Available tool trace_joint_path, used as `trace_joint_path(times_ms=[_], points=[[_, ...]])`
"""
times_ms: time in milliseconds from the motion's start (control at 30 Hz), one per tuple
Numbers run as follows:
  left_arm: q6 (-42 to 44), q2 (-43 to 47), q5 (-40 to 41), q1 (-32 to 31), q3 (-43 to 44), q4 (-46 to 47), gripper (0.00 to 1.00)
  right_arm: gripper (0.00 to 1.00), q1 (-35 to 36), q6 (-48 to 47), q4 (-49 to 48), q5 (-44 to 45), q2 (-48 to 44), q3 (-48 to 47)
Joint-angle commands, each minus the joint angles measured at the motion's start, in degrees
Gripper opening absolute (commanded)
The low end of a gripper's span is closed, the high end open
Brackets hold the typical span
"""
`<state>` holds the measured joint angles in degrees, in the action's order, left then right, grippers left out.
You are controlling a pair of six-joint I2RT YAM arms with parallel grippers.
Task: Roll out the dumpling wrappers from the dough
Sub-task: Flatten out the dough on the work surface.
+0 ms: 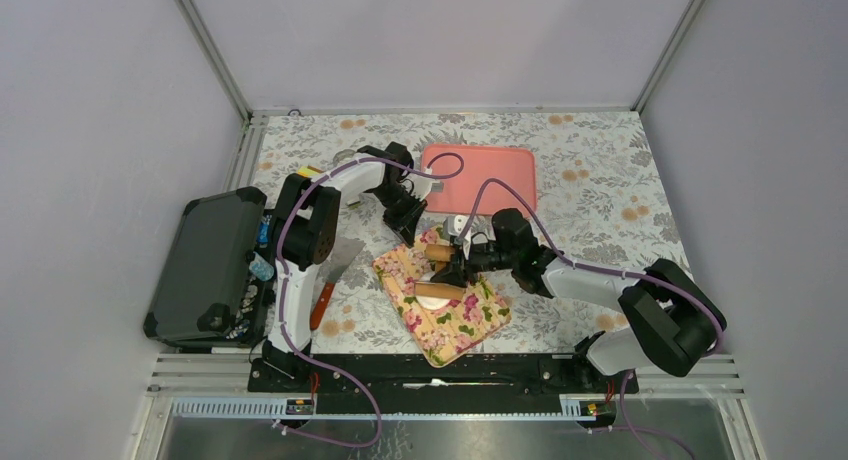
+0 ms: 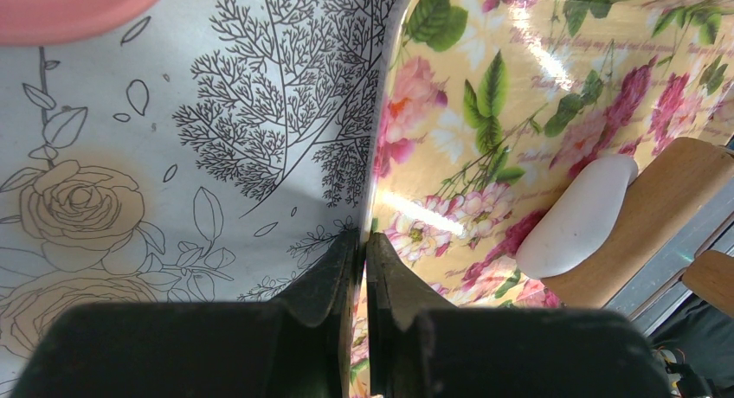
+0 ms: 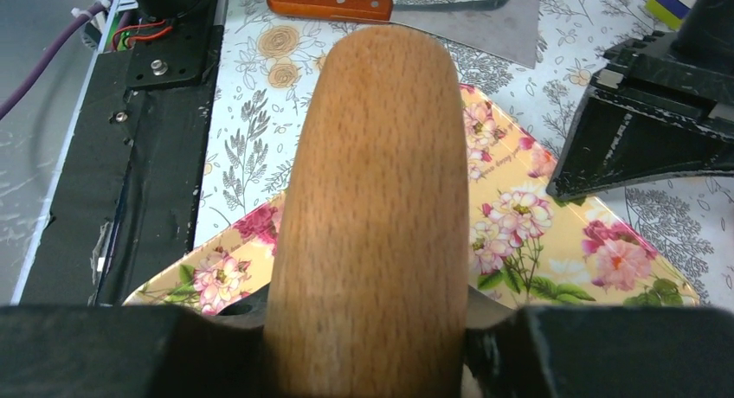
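Left claw (image 2: 363, 253) is pinched together on the far-left rim of the floral tray (image 2: 519, 95). Likely an anchor so the tray doesn't skate on the tabletop (image 2: 173, 156). Right claw (image 1: 452, 268) is clamped across the rolling pin (image 3: 368, 182), probably to bear down on it. Dough (image 2: 578, 216) is an oval lump on the tray, touching the pin's side, not yet flat. Both long axes run roughly left-right. The pin's free end points left, toward the scraper (image 3: 467, 22).

Obstacles: left claw (image 2: 364, 242) on tray (image 2: 519, 86) far edge; rolling pin (image 3: 372, 199) across dough (image 2: 576, 216).
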<state>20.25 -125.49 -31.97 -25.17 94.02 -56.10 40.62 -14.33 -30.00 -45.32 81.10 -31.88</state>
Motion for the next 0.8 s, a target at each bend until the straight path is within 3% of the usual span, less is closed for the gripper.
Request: trace_joint_path(times_ms=[0, 767], points=[[-0.1, -2.0, 2.5, 0.5, 0.5, 2.1, 0.00, 0.00, 1.1, -3.3, 13.9, -2.1, 3.9, 4.0], [-0.2, -1.9, 2.3, 0.5, 0.4, 2.1, 0.00, 0.00, 1.1, -1.3, 14.2, -7.3, 7.6, 4.2]])
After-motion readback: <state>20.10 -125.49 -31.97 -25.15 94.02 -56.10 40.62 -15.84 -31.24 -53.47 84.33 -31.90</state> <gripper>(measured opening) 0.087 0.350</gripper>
